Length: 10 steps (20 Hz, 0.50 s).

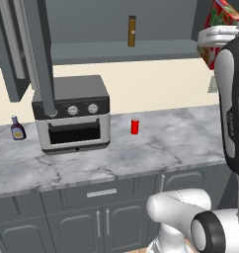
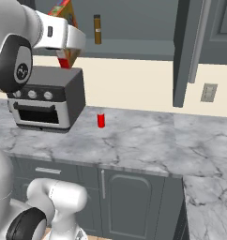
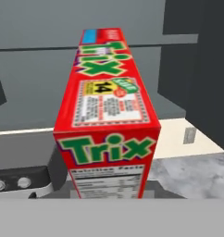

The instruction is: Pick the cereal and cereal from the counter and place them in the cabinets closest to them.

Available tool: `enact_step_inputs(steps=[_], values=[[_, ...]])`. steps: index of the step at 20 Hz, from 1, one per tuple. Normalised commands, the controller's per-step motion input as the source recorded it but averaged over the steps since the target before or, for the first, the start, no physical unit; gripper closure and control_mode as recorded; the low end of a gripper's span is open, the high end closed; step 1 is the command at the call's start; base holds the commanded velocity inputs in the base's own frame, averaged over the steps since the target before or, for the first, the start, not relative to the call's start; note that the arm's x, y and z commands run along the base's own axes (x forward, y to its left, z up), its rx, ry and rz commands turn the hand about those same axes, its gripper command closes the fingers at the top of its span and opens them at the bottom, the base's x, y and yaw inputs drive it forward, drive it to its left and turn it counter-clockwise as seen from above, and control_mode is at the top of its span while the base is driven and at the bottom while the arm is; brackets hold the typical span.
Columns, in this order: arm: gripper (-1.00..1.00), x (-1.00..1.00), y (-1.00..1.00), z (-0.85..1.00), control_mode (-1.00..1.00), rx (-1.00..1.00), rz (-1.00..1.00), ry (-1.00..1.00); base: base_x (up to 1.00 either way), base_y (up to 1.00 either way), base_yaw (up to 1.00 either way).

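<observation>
A red Trix cereal (image 3: pixel 109 120) box with green lettering is held up in the air, and my gripper (image 2: pixel 68 42) is shut on it. The box (image 1: pixel 221 16) sits high at the right, level with the open cabinets' grey inner shelf (image 1: pixel 116 50), just in front of it. In the right base view the hand covers the middle of the box (image 2: pixel 63 11), which hangs above the toaster oven. The marble counter (image 1: pixel 166 143) lies far below. My own fingertips are hidden in the hand view.
A brown bottle (image 1: pixel 132 30) stands on the cabinet shelf. Open cabinet doors (image 1: pixel 42 54) (image 2: pixel 185 51) hang on either side. On the counter are a toaster oven (image 1: pixel 72 113), a small red can (image 1: pixel 135 126) and a dark sauce bottle (image 1: pixel 17 128).
</observation>
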Motion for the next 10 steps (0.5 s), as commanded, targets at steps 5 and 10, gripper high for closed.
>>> enact_step_inputs(steps=[5,10], values=[[1.00,0.14,0.00,0.00,-1.00,-0.01,0.04,-0.03,0.00,0.00,0.00],[1.00,0.15,0.00,0.00,-1.00,-0.01,0.02,-0.03,0.00,0.00,0.00]])
